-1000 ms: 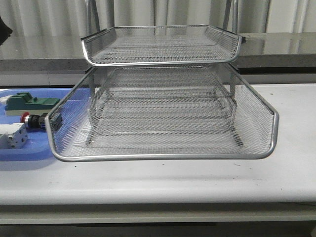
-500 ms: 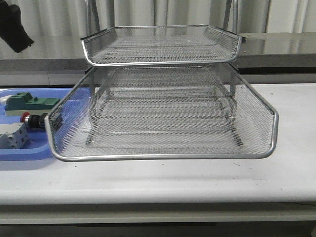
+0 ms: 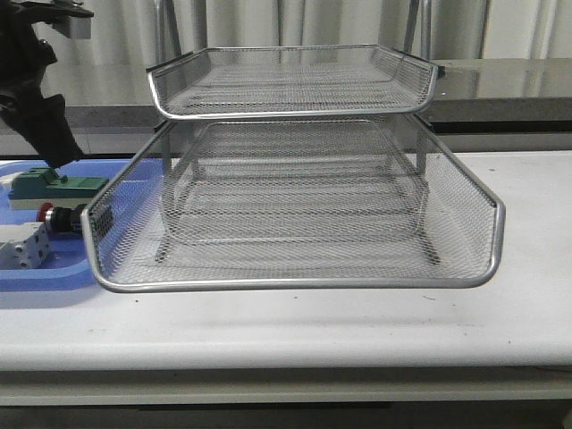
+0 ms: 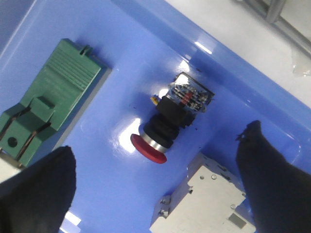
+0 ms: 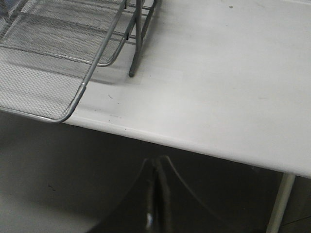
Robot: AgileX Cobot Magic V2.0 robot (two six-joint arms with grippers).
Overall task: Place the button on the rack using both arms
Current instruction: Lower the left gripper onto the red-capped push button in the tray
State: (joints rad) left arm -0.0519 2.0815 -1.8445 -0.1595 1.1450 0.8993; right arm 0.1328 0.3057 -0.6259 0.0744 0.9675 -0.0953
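On the left, the black left pincer hung over the flat blue plastic tray with its two black fingers spread wide and nothing between them. The small push-button with the round red cap, silver collar and black barrel lay on its side in that tray, between the green plastic block and the white-grey boxy part, close to both but not touching the green one. To do this step well, the pincer should, I think, come straight down with one finger on each side of the black barrel, not on the round red cap, which could slip. It should keep clear of the green block and the boxy part, so they do not get pushed. Then it should close softly and lift straight up. The big silver wire-mesh rack stood on the white bench just beside the tray, and no button was in it yet. Far to the right, the black right pincer waited off the near edge of the bench, with its fingers pressed together and holding nothing. Counting: one button, one green block, one white-grey part, one blue tray, one rack with two mesh trays I could see, and two pincers.
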